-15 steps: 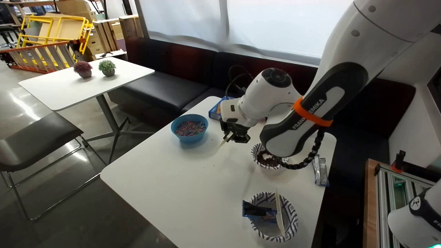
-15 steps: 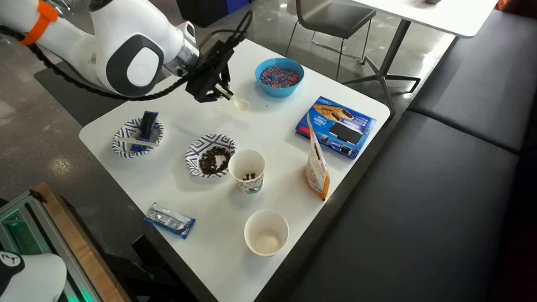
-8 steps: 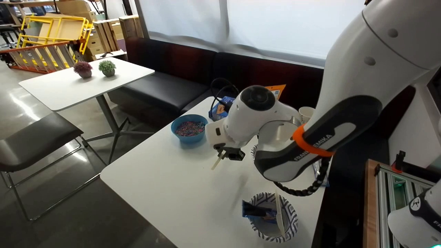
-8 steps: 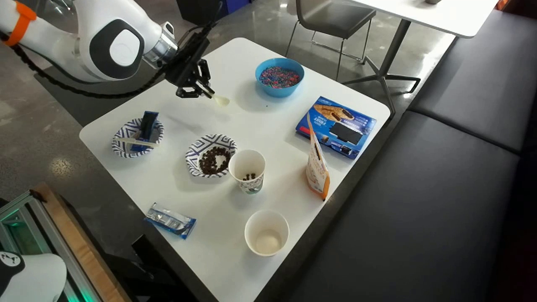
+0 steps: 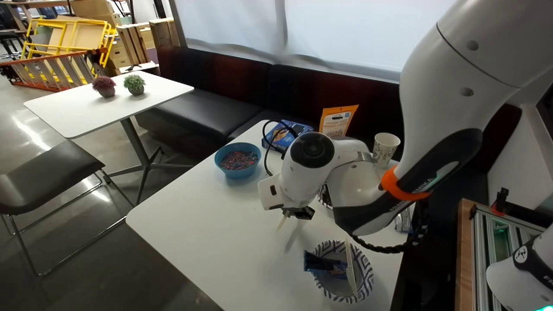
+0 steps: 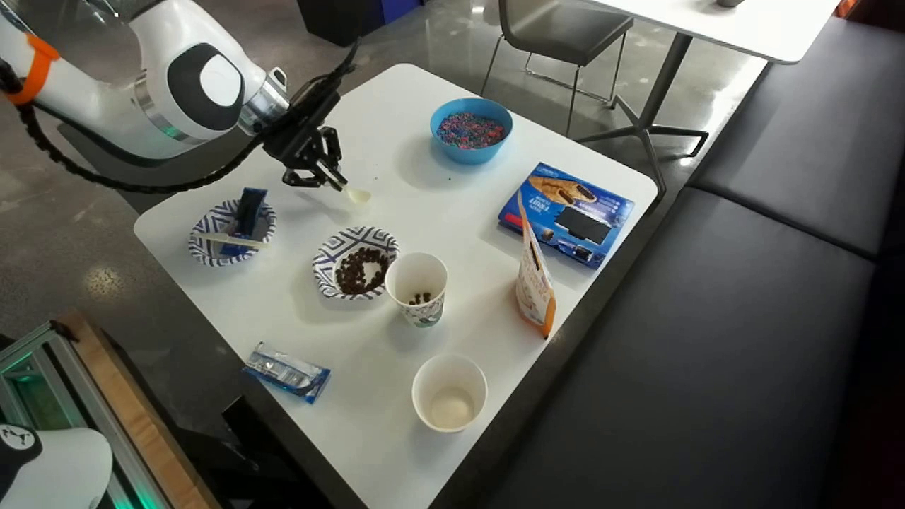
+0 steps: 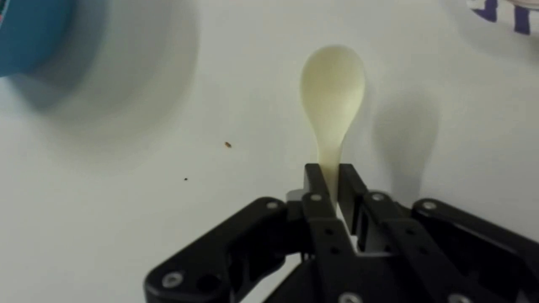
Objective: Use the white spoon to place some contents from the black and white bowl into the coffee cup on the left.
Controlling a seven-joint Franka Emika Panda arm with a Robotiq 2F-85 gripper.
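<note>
My gripper [image 7: 329, 181] is shut on the handle of the off-white spoon [image 7: 332, 84]. The spoon's bowl looks empty and is held above the table, its shadow apart from it. In an exterior view the gripper [image 6: 338, 181] and spoon [image 6: 358, 195] are behind the black and white bowl [image 6: 338, 249], which holds dark brown bits. That bowl's edge [image 7: 488, 9] shows at the top right of the wrist view. A white cup [image 6: 417, 279] with a few brown bits stands beside the bowl. Another white cup [image 6: 449, 392] stands nearer the table corner and looks empty.
A blue bowl [image 6: 470, 152] of coloured bits stands at the back. A patterned dish [image 5: 365, 276] holds wrappers and another pale spoon. A blue box [image 6: 565, 215], an orange and white pouch [image 6: 535, 286] and a silver-blue wrapper [image 6: 286, 371] lie or stand on the table [image 5: 207, 242].
My gripper has moved away from the blue bowl with the spoon in it, toward the side with the patterned dish, then slightly toward the black and white bowl. The objects on the table have not moved.
</note>
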